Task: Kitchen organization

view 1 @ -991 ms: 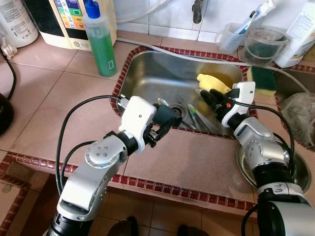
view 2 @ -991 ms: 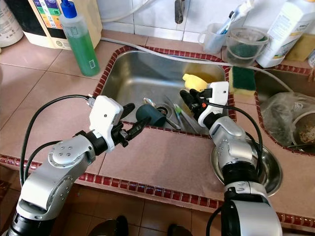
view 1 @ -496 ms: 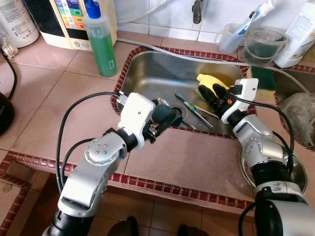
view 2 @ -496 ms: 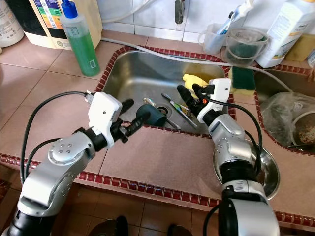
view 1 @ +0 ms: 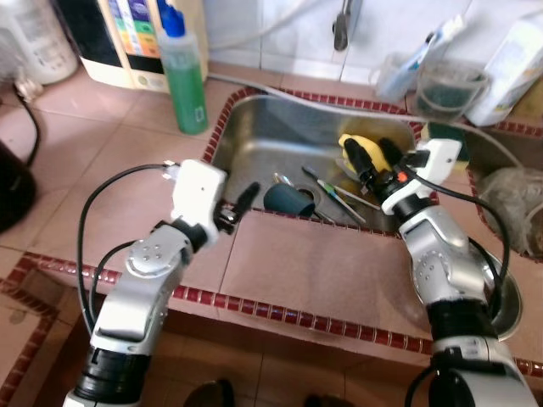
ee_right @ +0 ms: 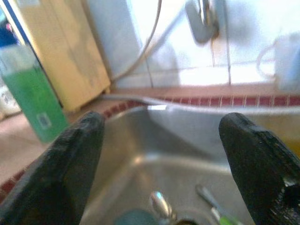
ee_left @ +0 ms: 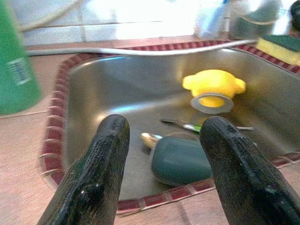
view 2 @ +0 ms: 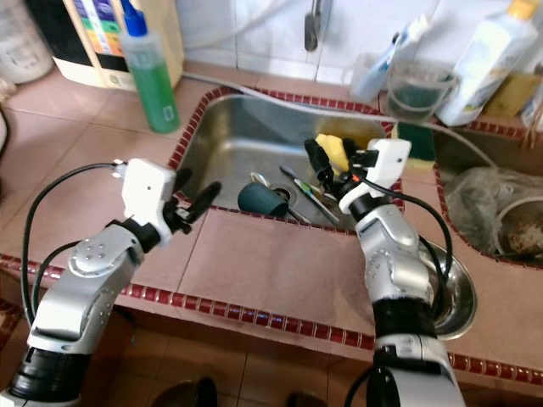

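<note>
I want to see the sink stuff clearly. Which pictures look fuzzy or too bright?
Left eye view and right eye view: a bit soft all over, the green bottle smeared. Left wrist view: the wall at the back glares white, the fingers are fairly sharp, and the yellow thing and dark cup look soft. Right wrist view: hazy everywhere, with the faucet blurry.

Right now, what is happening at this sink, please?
The robot is working at a steel sink set in a tiled counter. A dark teal cup lies on its side in the sink near the drain, beside some cutlery and a yellow object. The left end effector is open at the sink's near edge, holding nothing, with the cup just beyond it. The right end effector is open above the sink's right part, by the yellow object.
</note>
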You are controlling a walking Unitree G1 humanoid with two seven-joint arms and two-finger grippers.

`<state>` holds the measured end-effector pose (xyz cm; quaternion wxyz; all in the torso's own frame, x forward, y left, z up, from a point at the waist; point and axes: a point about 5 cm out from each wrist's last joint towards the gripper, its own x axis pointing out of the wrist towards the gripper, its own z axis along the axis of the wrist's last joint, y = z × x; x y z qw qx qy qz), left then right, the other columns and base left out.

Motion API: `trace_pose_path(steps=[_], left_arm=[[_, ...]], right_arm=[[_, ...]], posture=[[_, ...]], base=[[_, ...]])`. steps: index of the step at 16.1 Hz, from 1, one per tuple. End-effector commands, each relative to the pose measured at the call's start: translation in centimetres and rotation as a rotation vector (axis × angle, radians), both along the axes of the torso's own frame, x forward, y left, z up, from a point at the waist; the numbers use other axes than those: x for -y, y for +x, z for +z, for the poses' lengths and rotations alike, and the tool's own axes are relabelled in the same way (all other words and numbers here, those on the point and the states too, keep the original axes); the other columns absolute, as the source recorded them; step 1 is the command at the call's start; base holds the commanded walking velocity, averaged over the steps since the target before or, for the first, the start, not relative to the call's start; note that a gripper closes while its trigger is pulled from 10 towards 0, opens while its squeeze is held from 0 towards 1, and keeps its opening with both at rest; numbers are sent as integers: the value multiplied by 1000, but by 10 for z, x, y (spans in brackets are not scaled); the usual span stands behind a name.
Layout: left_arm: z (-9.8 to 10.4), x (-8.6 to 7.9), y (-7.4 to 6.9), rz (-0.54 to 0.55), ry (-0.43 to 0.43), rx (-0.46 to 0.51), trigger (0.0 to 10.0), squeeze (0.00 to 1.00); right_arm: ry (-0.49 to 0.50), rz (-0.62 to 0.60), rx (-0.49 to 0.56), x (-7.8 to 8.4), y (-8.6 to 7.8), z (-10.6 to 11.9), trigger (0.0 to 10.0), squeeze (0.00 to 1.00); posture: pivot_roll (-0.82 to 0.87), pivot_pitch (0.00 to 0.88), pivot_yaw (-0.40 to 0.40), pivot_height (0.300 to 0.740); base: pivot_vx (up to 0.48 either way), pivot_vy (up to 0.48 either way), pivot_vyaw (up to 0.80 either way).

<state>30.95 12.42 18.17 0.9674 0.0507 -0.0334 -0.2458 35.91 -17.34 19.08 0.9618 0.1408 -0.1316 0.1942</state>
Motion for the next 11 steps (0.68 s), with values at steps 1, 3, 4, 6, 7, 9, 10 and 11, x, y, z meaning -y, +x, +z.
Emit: trace_pose_path(steps=[1,3,4,6,7,9,10,11], left_arm=[[0,-3,3,17,-13,12,10000,0],[-1,-7,5,45,-29,34,10000,0],[-3,-8,6,61,-42,35,10000,0],[-8,-10,6,111,-57,44,10000,0],[-11,-12,6,141,-61,57,10000,0],[-15,-13,3,153,-61,69,10000,0],[-14,-14,1,152,-56,83,10000,0],[-13,-14,0,152,-59,95,10000,0]], right_arm=[[17,-46,31,4,-5,5,10000,1000],[28,-88,45,3,-11,8,10000,1000],[17,-95,54,0,-14,8,10000,1000],[-29,-169,40,-7,-20,1,10000,1000],[-80,-213,28,-12,-23,-4,10000,1000],[-97,-258,6,-12,-23,-9,10000,525],[-111,-244,26,-15,-25,-8,10000,0],[-139,-242,23,-18,-25,-9,10000,0]], posture=[[7,54,-47,740],[2,45,-52,740],[0,35,-55,740],[1,27,-61,740],[3,22,-62,740],[6,17,-65,740],[9,14,-67,740],[10,10,-70,740]], base=[[0,0,0],[0,0,0],[0,0,0],[0,0,0],[0,0,0],[0,0,0],[0,0,0],[0,0,0]])
